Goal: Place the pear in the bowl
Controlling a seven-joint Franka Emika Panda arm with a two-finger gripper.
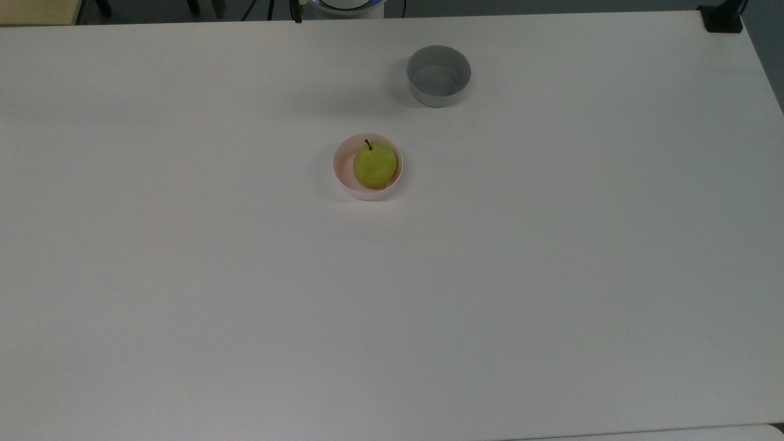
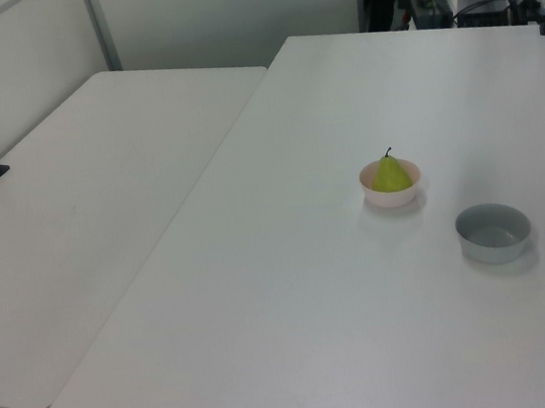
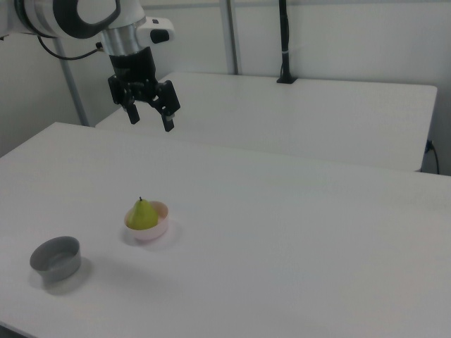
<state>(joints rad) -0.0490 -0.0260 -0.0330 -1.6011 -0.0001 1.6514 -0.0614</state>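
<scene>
- Since the pear already sits inside the pink bowl in the top view, we judge the placing done; the step in hand is pulling clear without disturbing anything. From above, the fruit leans toward the top view's right side of the bowl, stem pointing up the picture, and the grey bowl stands well apart, further up and to the top view's right.
- Seen in the left view, the pear stands upright in the bowl, its top rising above the rim. The grey bowl lies nearer the camera and to the left view's right, with bare table all round.
- Turning to the right view, we find the gripper raised high, fingers spread apart and holding nothing. The pear and bowl lie well below it and a little nearer the camera; the grey bowl lies lower again, off to the right view's left of the gripper.
- To do the retreat well, we would keep the gripper high and the fingers parted, move away from above the bowl rather than back down toward it, and avoid sweeping low over either bowl.
- We judge the risk small: nothing touches the fruit, and the pear looks settled, though a knock to the light bowl could tip it.
</scene>
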